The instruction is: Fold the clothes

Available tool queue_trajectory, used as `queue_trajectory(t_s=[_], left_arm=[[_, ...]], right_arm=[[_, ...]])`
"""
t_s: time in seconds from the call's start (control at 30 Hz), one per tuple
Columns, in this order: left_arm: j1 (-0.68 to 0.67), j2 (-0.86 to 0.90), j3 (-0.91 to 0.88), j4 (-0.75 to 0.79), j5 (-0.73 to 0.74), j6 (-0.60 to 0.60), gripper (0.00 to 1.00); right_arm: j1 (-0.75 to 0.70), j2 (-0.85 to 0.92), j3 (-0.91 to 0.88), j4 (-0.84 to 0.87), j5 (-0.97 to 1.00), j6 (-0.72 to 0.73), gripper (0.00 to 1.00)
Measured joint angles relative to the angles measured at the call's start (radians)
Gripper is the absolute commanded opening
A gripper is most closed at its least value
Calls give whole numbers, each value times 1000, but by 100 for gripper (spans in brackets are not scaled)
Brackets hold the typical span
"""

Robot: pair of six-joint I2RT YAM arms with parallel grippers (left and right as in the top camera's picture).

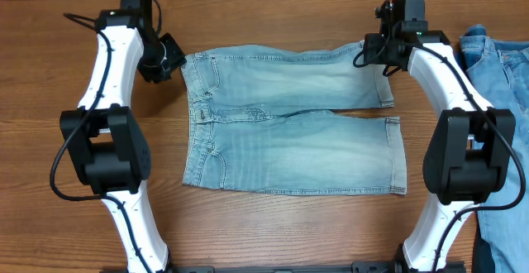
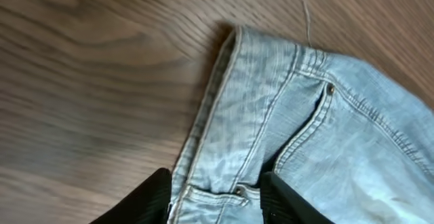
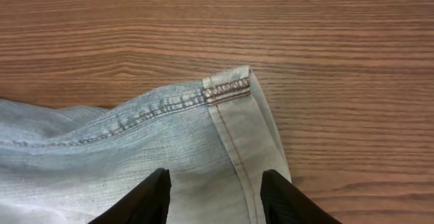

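Pale denim shorts (image 1: 293, 120) lie flat. The left gripper (image 2: 215, 200), over their waistband corner, and the right gripper (image 3: 215, 197), over a hem corner, are both parted and empty.

White-shelled left arm (image 1: 107, 66) and right arm (image 1: 442, 70), bulky black joint housings (image 1: 111, 153), black cables (image 1: 58, 161) looped behind left gripper (image 1: 172, 58) and right gripper (image 1: 382, 62), matte black fingers (image 2: 152, 200).

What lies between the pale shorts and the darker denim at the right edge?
The right arm over bare table separates shorts from darker denim, seen overhead.

Bare table (image 1: 273, 232) around shorts (image 1: 289, 132), deeper-blue denim (image 1: 501, 66) crowding right edge
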Motion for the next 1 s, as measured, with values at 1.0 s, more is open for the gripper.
queue_trajectory(t_s=[1.0], left_arm=[[-4, 79, -141, 320, 9, 15, 49]], right_arm=[[0, 2, 0, 53, -22, -33, 47]])
